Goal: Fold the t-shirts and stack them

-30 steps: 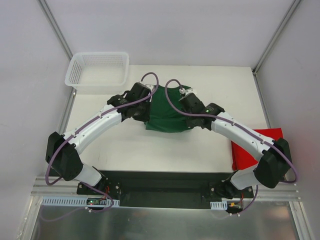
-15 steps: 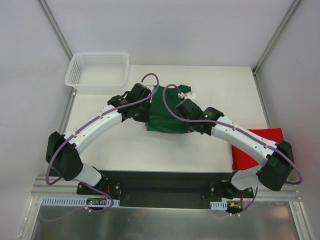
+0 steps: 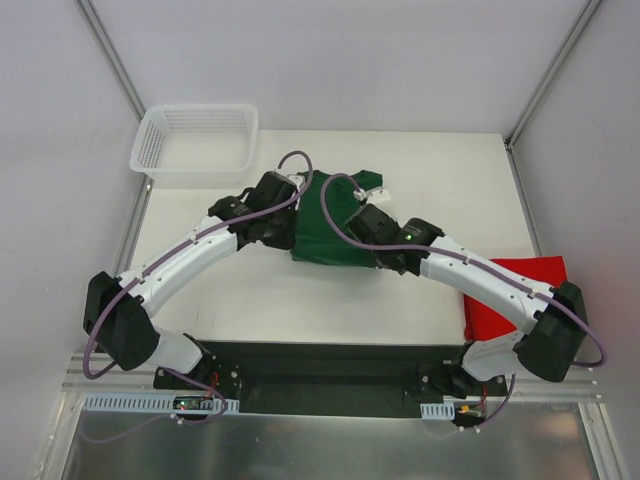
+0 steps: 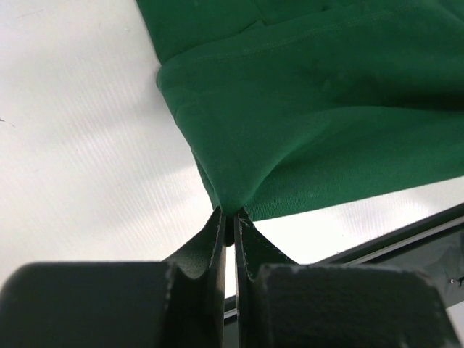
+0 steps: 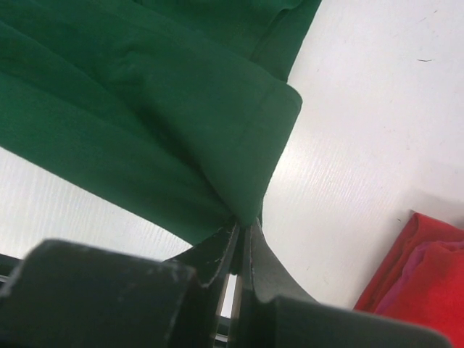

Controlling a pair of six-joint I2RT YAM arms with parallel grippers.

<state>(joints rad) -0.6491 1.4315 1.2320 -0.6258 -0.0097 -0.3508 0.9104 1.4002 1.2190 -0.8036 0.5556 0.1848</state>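
- The left arm (image 3: 185,258) is reaching forward and inward from its base at the near left, its elbow bowing outward and its wrist turning toward the middle of the table (image 3: 300,290).
- The left gripper (image 4: 228,217) is pinching a small tuck at the left folded edge of the green t-shirt (image 3: 330,225), with its fingers pressed together on the cloth.
- The right arm (image 3: 480,275) is mirroring that arc from the near right.
- The right gripper (image 5: 243,225) is clamping the shirt's right folded corner.
- The green t-shirt is lying folded mid-table between both grippers.
- The red t-shirt (image 3: 545,268) is lying at the table's right edge, partly under the right arm.
- A white basket (image 3: 195,140) is sitting at the far-left corner.
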